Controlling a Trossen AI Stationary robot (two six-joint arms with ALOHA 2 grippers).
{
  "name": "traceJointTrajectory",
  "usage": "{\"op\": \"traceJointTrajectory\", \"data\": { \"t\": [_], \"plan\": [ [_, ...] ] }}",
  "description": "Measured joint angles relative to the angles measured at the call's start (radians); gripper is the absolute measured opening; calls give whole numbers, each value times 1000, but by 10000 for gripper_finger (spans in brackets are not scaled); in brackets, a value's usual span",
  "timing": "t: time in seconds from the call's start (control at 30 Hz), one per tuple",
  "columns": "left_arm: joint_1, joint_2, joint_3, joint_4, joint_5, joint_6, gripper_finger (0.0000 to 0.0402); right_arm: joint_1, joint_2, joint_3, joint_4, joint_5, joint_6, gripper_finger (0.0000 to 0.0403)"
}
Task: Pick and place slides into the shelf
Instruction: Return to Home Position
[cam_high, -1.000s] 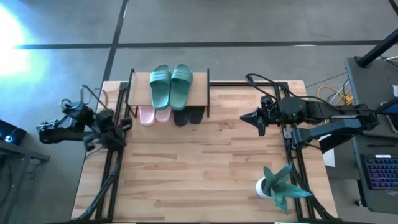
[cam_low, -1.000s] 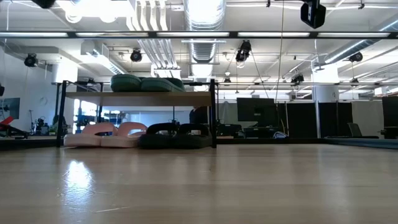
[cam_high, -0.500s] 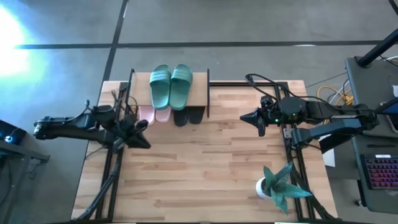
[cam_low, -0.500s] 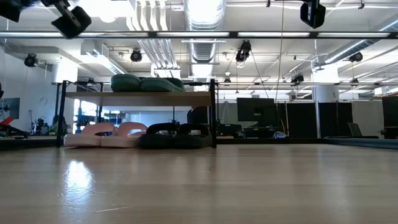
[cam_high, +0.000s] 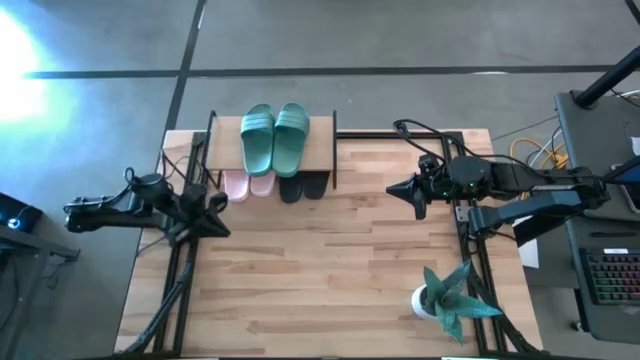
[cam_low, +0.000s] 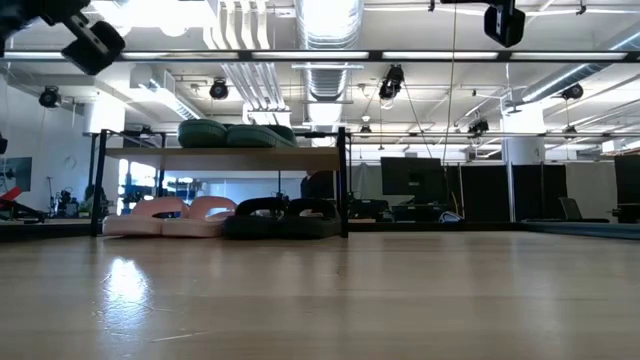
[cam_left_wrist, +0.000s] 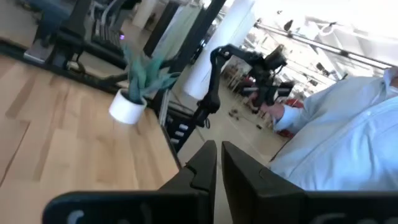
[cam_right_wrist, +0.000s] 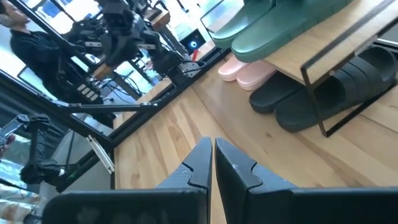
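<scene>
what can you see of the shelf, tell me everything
The shelf is a small low rack: a light wooden top board on a thin black metal frame. It stands upright at the far edge of the table, on the left arm's half. Two green slides lie side by side on the board. Beneath it, on the tabletop, sit the pink slides and beside them the black slides, their ends poking out in front.

left end effector (cam_left_wrist: 218, 163) pinched together; potted plant (cam_left_wrist: 135, 92) on table (cam_left_wrist: 56, 138); pale-shirted person (cam_left_wrist: 348, 146) beyond
</scene>
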Motion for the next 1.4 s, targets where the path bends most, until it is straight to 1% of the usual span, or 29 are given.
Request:
{"op": "traceJointTrajectory", "data": {
  "t": [0.07, 0.2, 0.53, 0.63, 0.73, 1.0, 1.2, 1.3, 1.4],
  "plan": [
    [1, -16, -17, 56, -1, 1, 10, 0, 1, 0, -18, 6, 0, 13],
    [1, -42, -111, 184, -1, 1, 10, 0, 4, 0, -34, 46, 15, 13],
    [1, -107, -278, 194, 0, 1, 10, 0, 4, 0, -33, 53, 20, 13],
    [1, -110, -317, 172, -1, 1, 10, 0, 4, 0, -33, 53, 20, 13],
    [1, -98, -316, 125, -1, 0, 10, 0, 4, 0, -33, 53, 24, 13],
    [1, -70, -333, 134, -1, 1, 10, 0, 4, 0, -33, 53, 18, 13],
    [1, -85, -347, 165, -2, 1, 10, 0, 4, 0, -34, 52, 15, 13],
    [1, -112, -353, 176, -2, 1, 10, 0, 4, 0, -34, 52, 13, 13],
    [1, -135, -368, 226, -2, 1, 10, 0, 5, 0, -34, 51, 5, 13]
  ]
}}
